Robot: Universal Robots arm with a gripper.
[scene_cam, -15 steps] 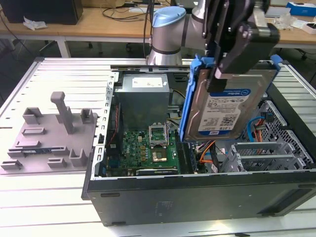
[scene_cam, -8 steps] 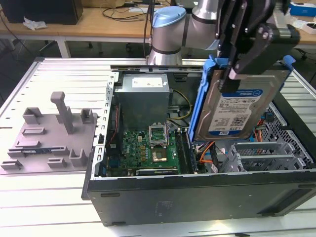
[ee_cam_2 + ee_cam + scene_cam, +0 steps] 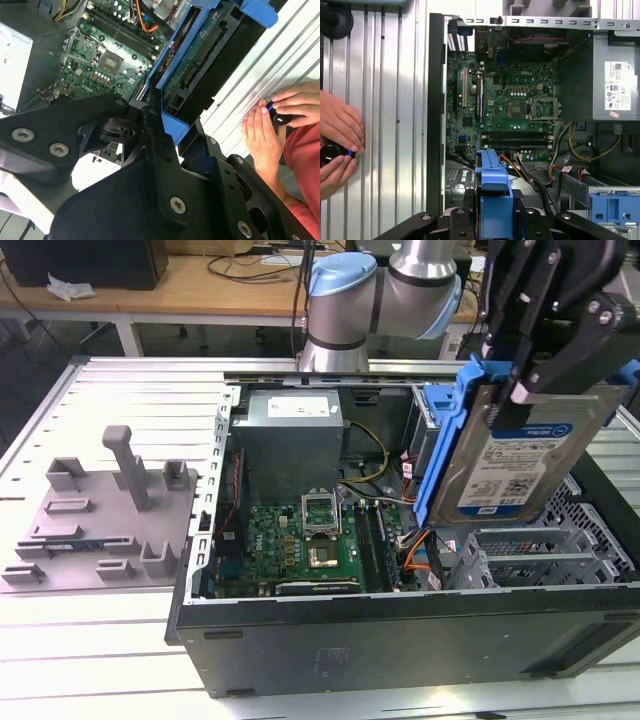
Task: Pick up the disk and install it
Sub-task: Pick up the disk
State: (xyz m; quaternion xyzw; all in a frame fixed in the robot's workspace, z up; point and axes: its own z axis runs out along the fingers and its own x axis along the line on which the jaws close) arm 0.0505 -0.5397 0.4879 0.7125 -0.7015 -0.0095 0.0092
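Fingers (image 3: 545, 360) clamped on disk (image 3: 520, 465) abv PC case (image 3: 400, 640).

The disk (image 3: 530, 460) is silver with a white-and-blue label and a blue frame. The gripper (image 3: 512, 400) is black, the circuit board (image 3: 305, 540) green, and the table (image 3: 90, 640) ribbed silver.

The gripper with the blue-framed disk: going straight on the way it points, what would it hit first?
Probably the silver drive cage inside the computer case: the gripper, jaws shut on the disk, hangs above it. Depth is unclear; the orange cables lie close.
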